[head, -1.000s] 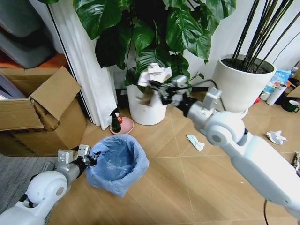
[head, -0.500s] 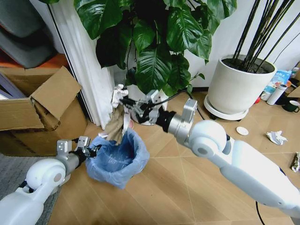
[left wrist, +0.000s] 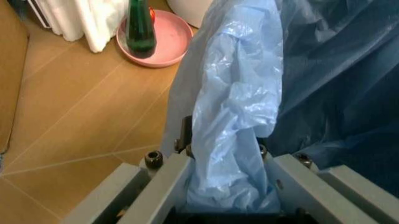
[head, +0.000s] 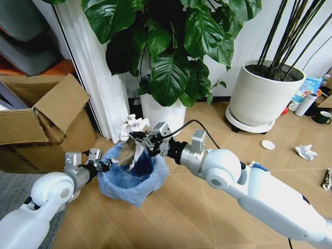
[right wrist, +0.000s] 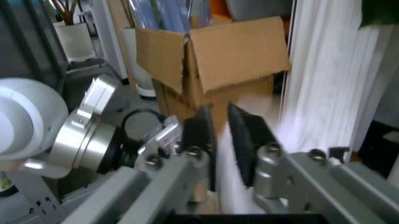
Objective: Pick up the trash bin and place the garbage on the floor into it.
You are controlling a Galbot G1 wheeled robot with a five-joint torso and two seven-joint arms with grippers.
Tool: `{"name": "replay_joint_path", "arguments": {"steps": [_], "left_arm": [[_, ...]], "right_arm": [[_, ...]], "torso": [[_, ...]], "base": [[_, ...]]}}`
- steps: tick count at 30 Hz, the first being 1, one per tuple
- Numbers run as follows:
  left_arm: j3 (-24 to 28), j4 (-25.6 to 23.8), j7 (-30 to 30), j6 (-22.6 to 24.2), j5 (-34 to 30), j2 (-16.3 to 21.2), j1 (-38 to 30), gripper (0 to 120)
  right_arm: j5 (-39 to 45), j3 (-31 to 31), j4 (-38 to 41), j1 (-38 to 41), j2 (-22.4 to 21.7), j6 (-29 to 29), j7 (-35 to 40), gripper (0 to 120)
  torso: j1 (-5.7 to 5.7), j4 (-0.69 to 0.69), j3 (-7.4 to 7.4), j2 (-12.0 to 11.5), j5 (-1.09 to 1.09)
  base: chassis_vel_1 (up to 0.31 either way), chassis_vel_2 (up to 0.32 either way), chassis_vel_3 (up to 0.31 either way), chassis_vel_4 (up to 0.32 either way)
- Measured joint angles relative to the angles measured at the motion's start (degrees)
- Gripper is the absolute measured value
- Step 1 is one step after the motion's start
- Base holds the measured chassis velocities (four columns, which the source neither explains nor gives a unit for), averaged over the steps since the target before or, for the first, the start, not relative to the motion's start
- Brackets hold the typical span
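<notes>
The trash bin (head: 132, 179), lined with a crinkly light blue bag, stands low on the left of the floor (head: 207, 207). My left gripper (head: 101, 165) is shut on its bag rim (left wrist: 234, 107), and the plastic bunches between the fingers (left wrist: 168, 172). My right gripper (head: 144, 140) reaches across from the right and hangs over the bin's mouth. It is opening on garbage, a crumpled white paper wad (head: 133, 126) with a brownish strip (head: 127, 151) dangling into the opening. In the right wrist view its fingers (right wrist: 199, 133) stand nearly together. More garbage lies far right: a white wad (head: 305, 151) and a wrapper (head: 328, 179).
A leafy plant in a white pot (head: 166, 116) stands right behind the bin, and a larger white pot (head: 262, 96) is at the back right. An open cardboard box (head: 46, 122) is at the left. A pink dish with a green bottle (left wrist: 149, 39) sits beside the bin. Bare floor lies in front.
My right gripper has swung the paper wad from high near the plant leftward and down to just over the bin's mouth. The left gripper has kept its hold on the rim.
</notes>
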Motion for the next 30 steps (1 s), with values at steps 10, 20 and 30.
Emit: {"name": "replay_joint_path", "arguments": {"steps": [10,20,30], "left_arm": [[-1.0,0.2,0.0,-0.1,0.3,-0.5,0.6,1],[-3.5,-1.1,1.0,-0.6,3.4,-2.3,4.3,1],[-4.2,-2.6,1.7,-1.4,5.6,-2.9,6.2,1]], "right_arm": [[-0.2,0.9,-3.2,0.0,3.0,0.0,5.1,55],[-1.1,10.2,-3.7,-5.4,0.5,-0.9,7.8,88],[-6.3,22.9,-3.2,-19.9,-0.9,-3.2,10.5,100]], "torso": [[0.0,0.01,0.0,0.0,0.0],[0.0,0.0,0.0,0.0,0.02],[0.0,-0.01,0.0,0.0,0.01]], "base": [[0.0,0.0,0.0,0.0],[0.0,0.0,0.0,0.0],[0.0,0.0,0.0,0.0]]}}
